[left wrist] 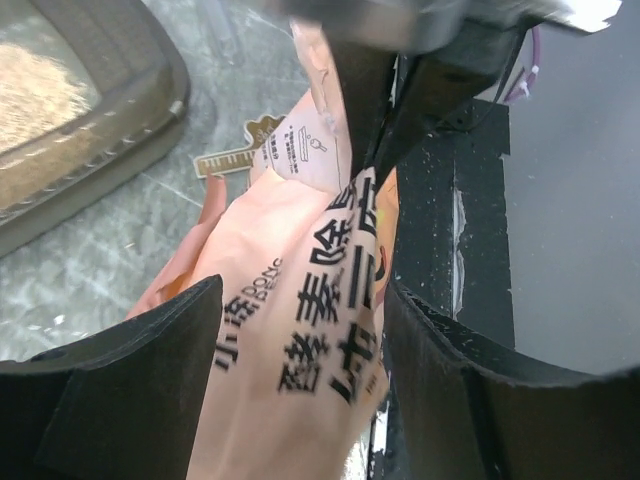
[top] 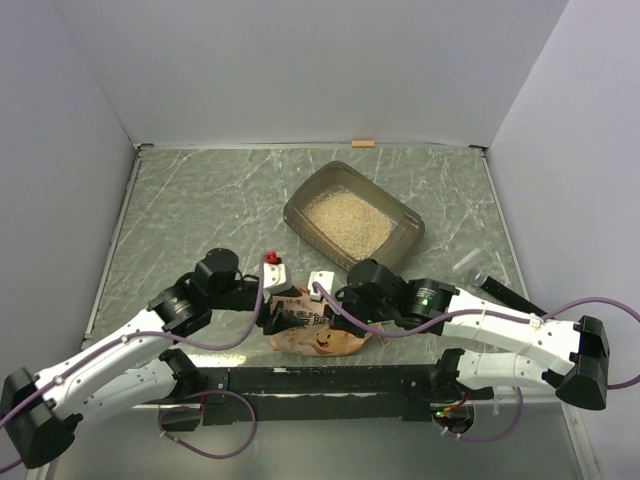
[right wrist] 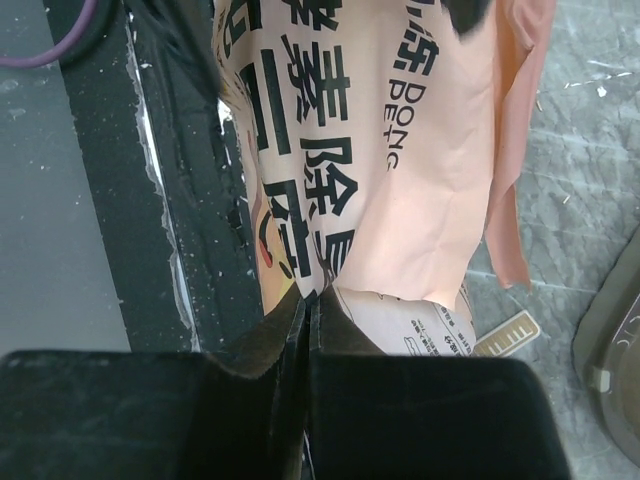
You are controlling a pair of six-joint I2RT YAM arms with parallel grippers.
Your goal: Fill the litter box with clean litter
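1. litter box (top: 404, 236) sits mid-table toward the far side, with clean litter (top: 346, 222) spread over its floor.
2. orange bag (top: 320, 338) lies crumpled on the table by the arm bases, near the box's front corner but not touching it, with a gripper at each end.
3. right gripper (right wrist: 308, 312) is clamped tight on the bag's edge. The film comes straight out of the closed fingertips.
4. left gripper (left wrist: 300, 300) has its jaws spread, one finger on each side of the bag. Can't tell if the pads touch it.
5. black strip (top: 330, 380) runs along the near table edge, beside the bag.
6. small tan strip (top: 362, 143) sits at the far wall, well apart from everything.
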